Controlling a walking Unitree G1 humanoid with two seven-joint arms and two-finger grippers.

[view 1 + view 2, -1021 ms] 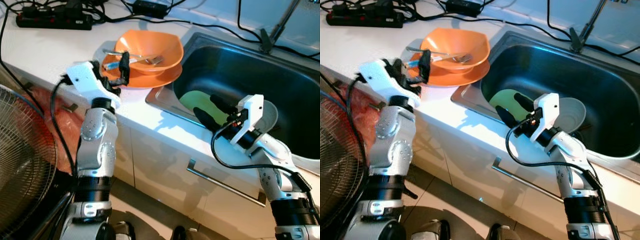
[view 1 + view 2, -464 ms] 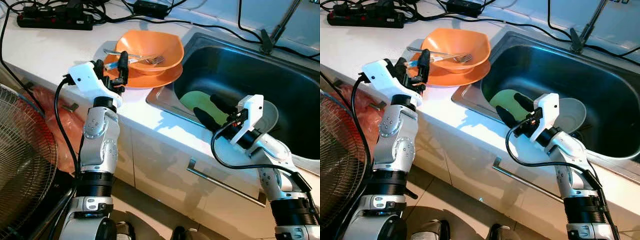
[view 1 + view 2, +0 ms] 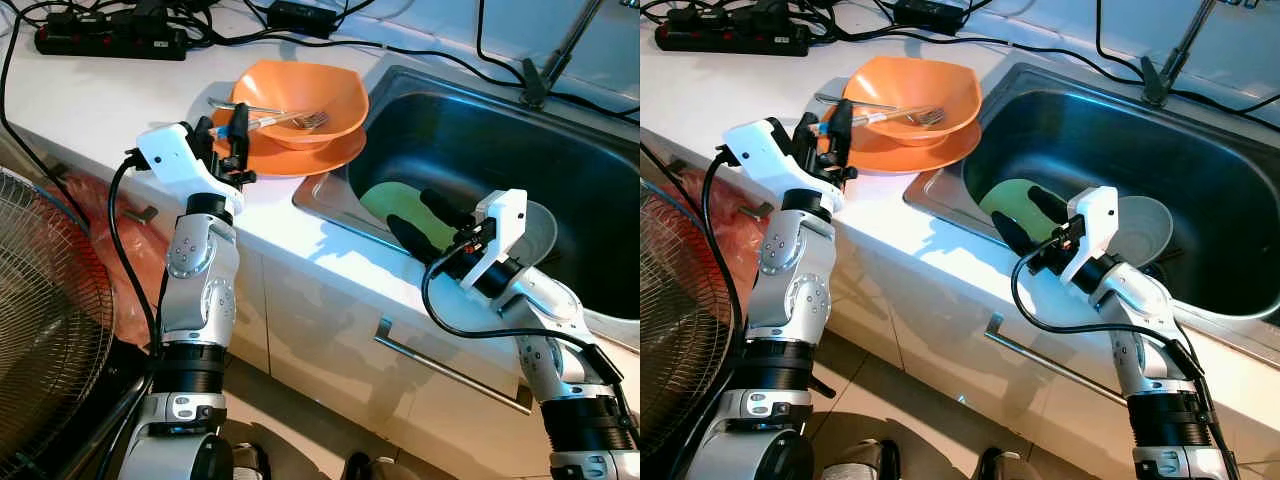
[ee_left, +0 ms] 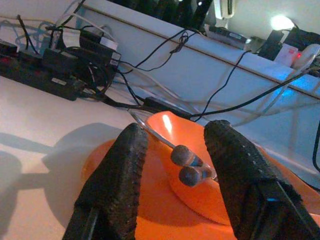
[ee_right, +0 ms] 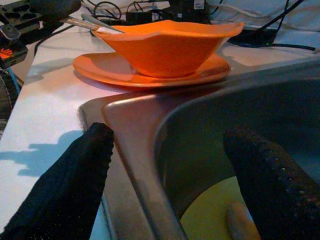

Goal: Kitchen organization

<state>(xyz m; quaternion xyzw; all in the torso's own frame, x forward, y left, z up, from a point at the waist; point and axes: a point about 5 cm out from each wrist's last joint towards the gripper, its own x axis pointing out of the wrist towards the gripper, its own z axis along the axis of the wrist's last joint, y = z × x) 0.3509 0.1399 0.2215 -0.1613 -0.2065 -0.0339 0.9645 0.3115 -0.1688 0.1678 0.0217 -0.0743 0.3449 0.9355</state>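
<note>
Left gripper [image 3: 232, 128] spread apart at orange bowl [image 3: 300, 101], fingers either side of protruding cutlery handles [image 4: 187, 165], unclamped; nearer those handles than half a second ago. Right gripper [image 3: 425, 220] spread wide over front edge of steel sink [image 3: 500, 150], unchanged. Head views: bowl on orange plate [image 3: 300, 155] on white counter [image 3: 90, 100] beside sink; fork [image 3: 300, 119] tines inside bowl; yellow-green dish [image 3: 385, 200] and white plate [image 3: 540, 225] in basin. Left wrist view: two rounded handle ends between fingers.
</note>
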